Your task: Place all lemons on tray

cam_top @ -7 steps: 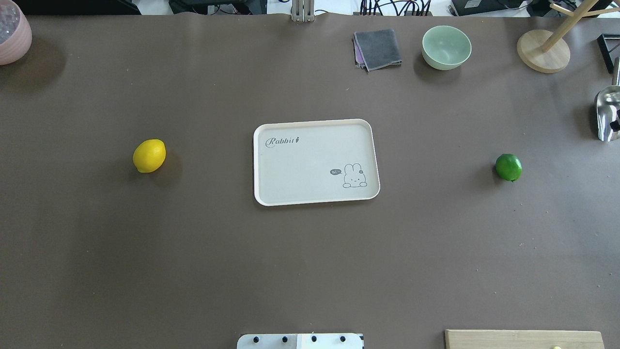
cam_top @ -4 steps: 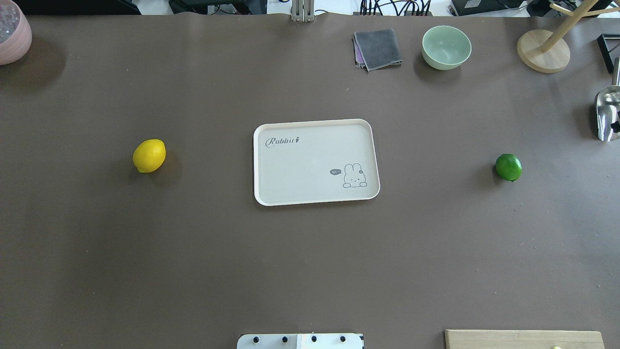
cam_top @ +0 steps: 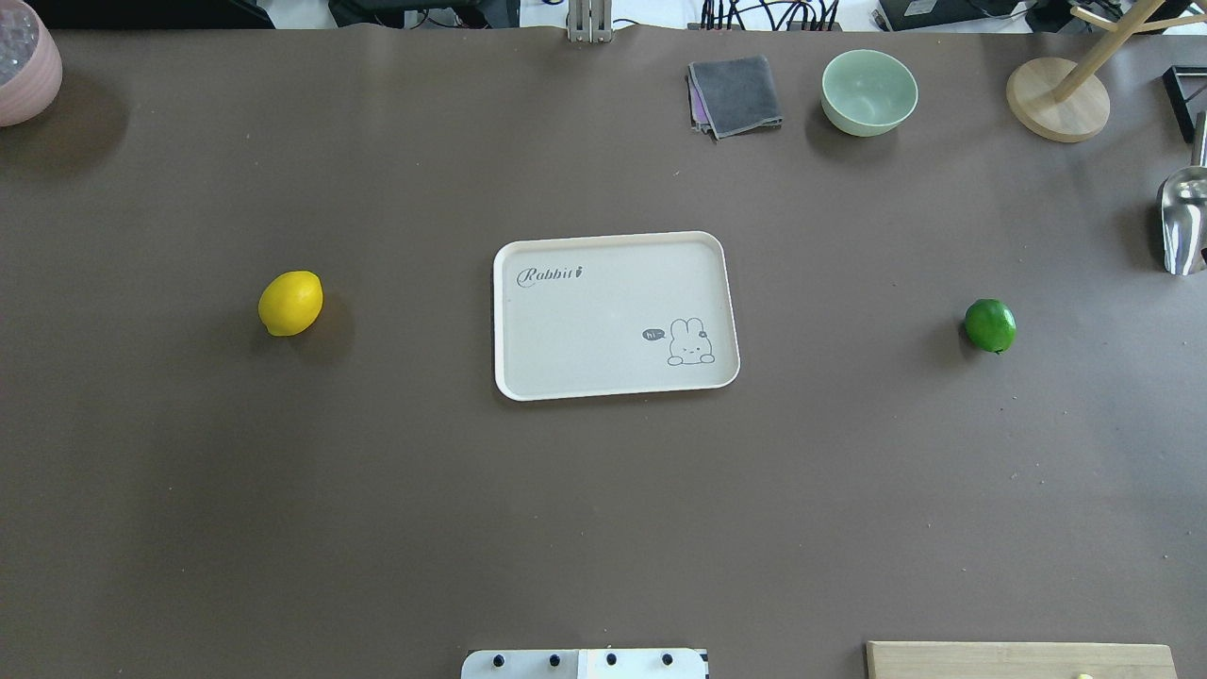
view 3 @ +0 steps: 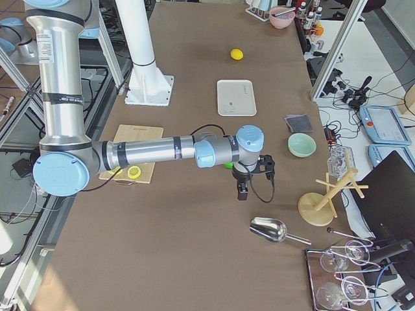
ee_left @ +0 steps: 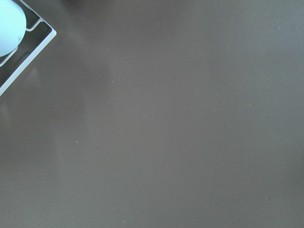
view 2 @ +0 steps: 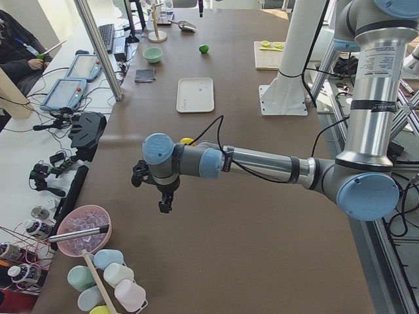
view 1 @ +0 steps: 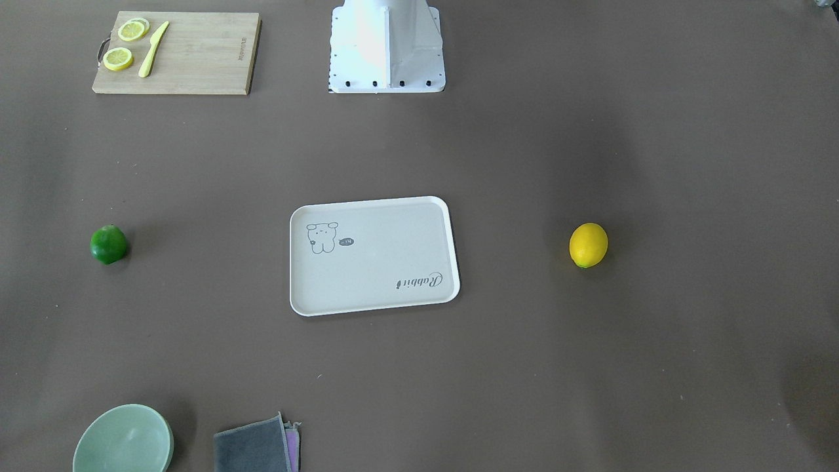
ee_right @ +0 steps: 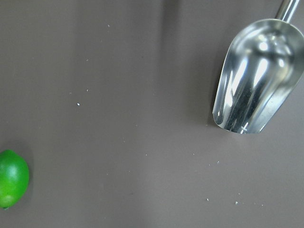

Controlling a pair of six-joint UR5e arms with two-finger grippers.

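Observation:
The yellow lemon lies on the table left of the tray. The green lemon lies right of it. Both are apart from the tray, which holds nothing. My left gripper shows only in the exterior left view, above the table beyond the yellow lemon. I cannot tell if it is open. My right gripper shows in the exterior right view, above the table beyond the green lemon. I cannot tell its state either. The green lemon also shows in the right wrist view.
A metal scoop lies at the right edge. A green bowl, grey cloth and wooden stand are at the back, a pink bowl at back left. A cutting board with lemon slices sits beside the robot base.
A small dark part at the right edge beside the scoop has mostly left the overhead view. The lemons and the tray have not moved.

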